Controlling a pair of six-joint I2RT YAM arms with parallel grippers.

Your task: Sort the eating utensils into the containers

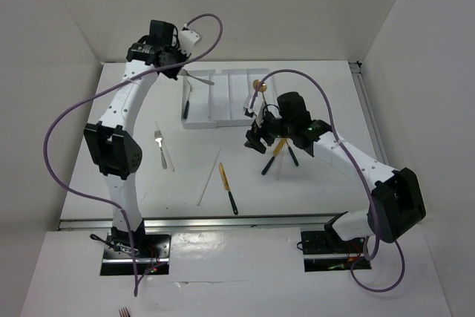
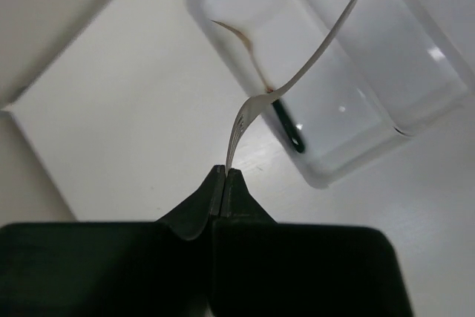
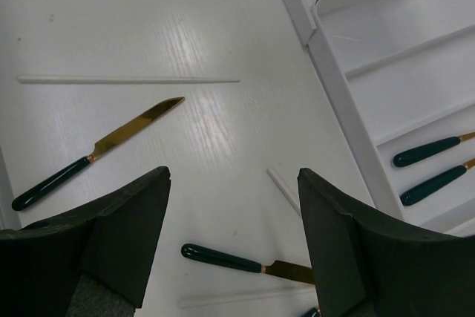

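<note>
While the left gripper [image 2: 225, 176] pinches a slim, curved silver fork [image 2: 293, 82] by its tines above the glossy white tray [image 2: 326, 177] at twelve o'clock, the right gripper [image 3: 232, 177] gapes over a gold, green-handled knife [image 3: 223, 258].

Top external: high, behind the arm bases [image 1: 134, 246], looking down over the whole tabletop [image 1: 297, 191]. Wrist views: close, angled downward. All three share the white tray [image 1: 223, 102]

Knife [image 3: 223, 258] blade (gold) behind right pincer [image 3: 232, 177]
</note>
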